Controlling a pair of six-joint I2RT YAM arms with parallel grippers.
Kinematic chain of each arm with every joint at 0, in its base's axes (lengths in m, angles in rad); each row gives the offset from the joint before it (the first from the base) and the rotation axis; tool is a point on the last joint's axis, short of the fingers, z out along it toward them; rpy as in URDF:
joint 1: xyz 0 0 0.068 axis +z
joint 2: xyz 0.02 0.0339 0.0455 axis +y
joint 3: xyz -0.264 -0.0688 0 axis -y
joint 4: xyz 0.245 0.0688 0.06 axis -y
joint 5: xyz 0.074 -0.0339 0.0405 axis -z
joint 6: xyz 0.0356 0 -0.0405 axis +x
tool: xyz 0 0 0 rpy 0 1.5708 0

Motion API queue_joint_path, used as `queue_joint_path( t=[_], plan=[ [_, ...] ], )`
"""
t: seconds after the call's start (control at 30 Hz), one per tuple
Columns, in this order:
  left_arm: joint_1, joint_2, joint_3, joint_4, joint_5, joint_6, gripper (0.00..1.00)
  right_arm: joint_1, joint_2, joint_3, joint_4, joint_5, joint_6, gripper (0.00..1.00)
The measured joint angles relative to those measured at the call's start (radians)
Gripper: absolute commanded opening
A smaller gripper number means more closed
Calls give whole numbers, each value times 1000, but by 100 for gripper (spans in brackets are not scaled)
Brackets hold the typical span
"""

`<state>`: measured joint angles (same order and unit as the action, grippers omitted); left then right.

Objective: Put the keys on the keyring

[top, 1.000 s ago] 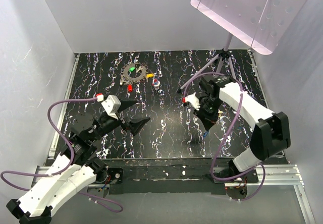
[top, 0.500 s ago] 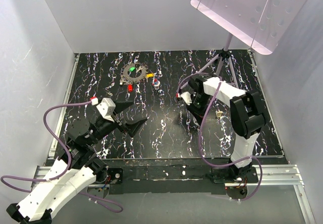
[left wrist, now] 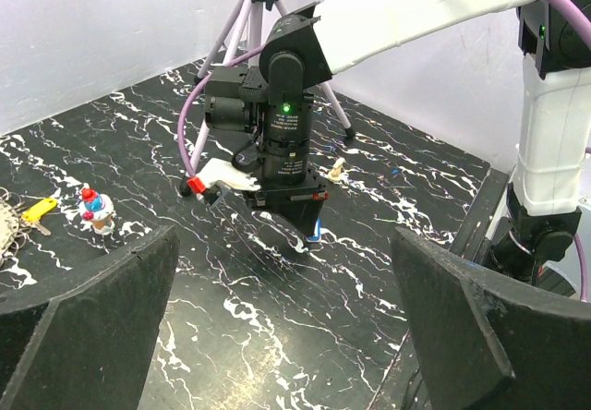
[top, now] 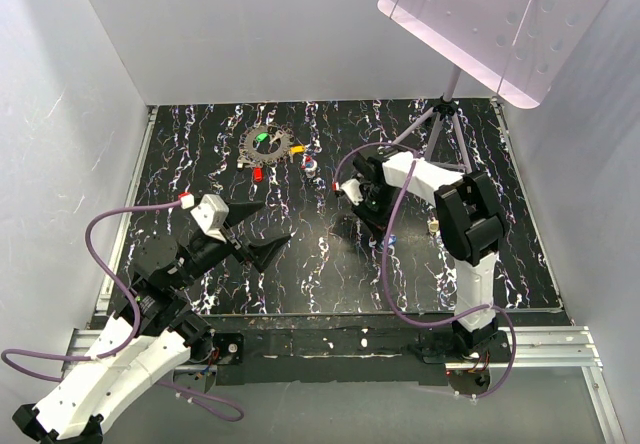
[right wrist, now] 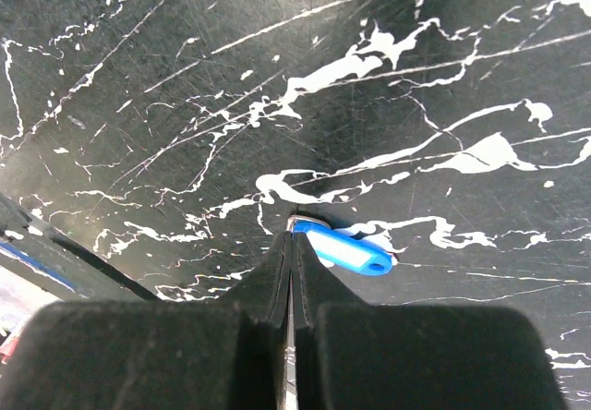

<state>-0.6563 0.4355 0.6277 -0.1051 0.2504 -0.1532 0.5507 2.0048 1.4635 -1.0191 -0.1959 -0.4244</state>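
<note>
The keyring (top: pixel 268 142), a spiky disc of grey keys with a green cap on it, lies at the far left centre of the table. A yellow-capped key (top: pixel 297 149) and a red-capped key (top: pixel 258 174) lie beside it. My right gripper (top: pixel 385 226) is shut on a thin metal key with a blue cap (right wrist: pixel 343 249), held low over the table's middle; its fingertips (right wrist: pixel 277 253) pinch the blade. It also shows in the left wrist view (left wrist: pixel 300 221). My left gripper (top: pixel 265 229) is open and empty at the near left, its wide jaws framing the left wrist view (left wrist: pixel 286 336).
A small red-white-blue object (top: pixel 310 164) stands right of the keyring, and shows in the left wrist view (left wrist: pixel 95 209). A small beige lump (top: pixel 433 226) lies right of my right gripper. A tripod (top: pixel 440 124) with a tilted pink perforated board stands at the back right. White walls enclose the table.
My right gripper has swung left and away from me across the table with the blue-capped key in it. My left arm pulled back slightly, then held still.
</note>
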Motion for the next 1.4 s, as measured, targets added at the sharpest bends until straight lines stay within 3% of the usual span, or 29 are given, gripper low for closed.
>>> queue_joint_path(
  t=[0.3,0.77,1.17,1.33,1.4],
  plan=[
    [0,-9,0,-3,0,0,98,20,12,14,1,14,7,2],
    [0,-14,0,-8,2,-5,98,21,12,21,3,13,22,33],
    [0,-14,0,-7,16,-26,98,21,-54,42,5,9,30,38],
    [0,45,11,-8,10,-74,98,0,-154,66,6,-113,22,38],
    [5,145,59,-46,-6,-98,98,-21,-220,66,13,-204,11,40]
  ],
)
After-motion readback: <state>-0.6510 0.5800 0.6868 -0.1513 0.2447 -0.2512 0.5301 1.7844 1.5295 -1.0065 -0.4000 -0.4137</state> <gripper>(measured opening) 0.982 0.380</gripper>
